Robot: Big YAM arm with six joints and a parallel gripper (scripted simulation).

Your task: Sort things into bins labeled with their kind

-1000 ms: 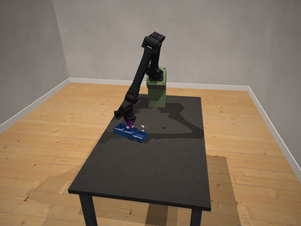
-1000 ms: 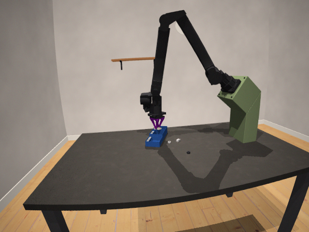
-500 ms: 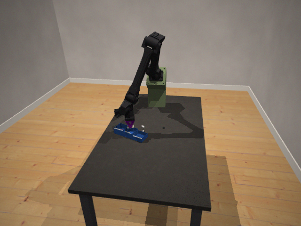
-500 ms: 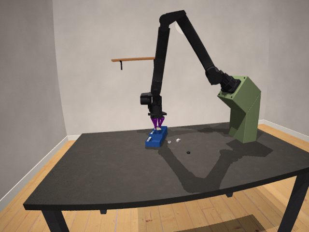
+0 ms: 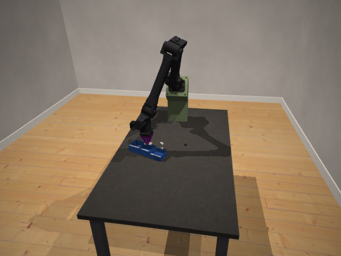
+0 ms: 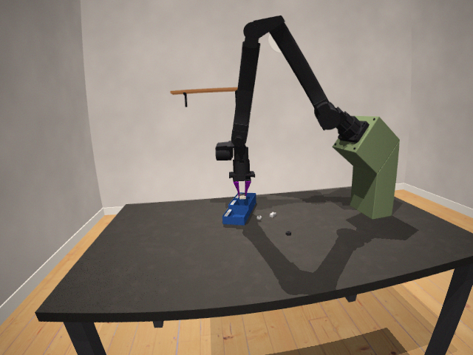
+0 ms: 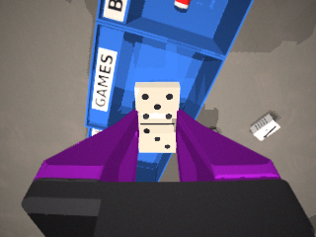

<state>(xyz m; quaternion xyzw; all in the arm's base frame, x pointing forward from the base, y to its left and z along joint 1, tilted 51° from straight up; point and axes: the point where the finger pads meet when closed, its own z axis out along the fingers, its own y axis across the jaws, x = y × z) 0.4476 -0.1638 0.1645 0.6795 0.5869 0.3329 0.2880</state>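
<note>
Domino: cream rectangular tile with black pips (image 7: pixel 157 116), above the GAMES compartment.
Gripper: purple-fingered gripper (image 7: pixel 157 143) clamped on the domino.
Bin: blue three-compartment plastic bin (image 7: pixel 148 59), at 12 o'clock.

We see the gripper (image 7: pixel 157 129) clamping a domino (image 7: pixel 157 116) directly above the bin (image 7: pixel 163 74) labelled GAMES, the middle one of a row (image 5: pixel 147 151) on the table (image 5: pixel 165 198). In the wrist view a small block (image 7: pixel 265 126) lies on the table at three o'clock from the domino, apart from the bins. The next bin at twelve o'clock holds a battery (image 7: pixel 183 4).
</note>
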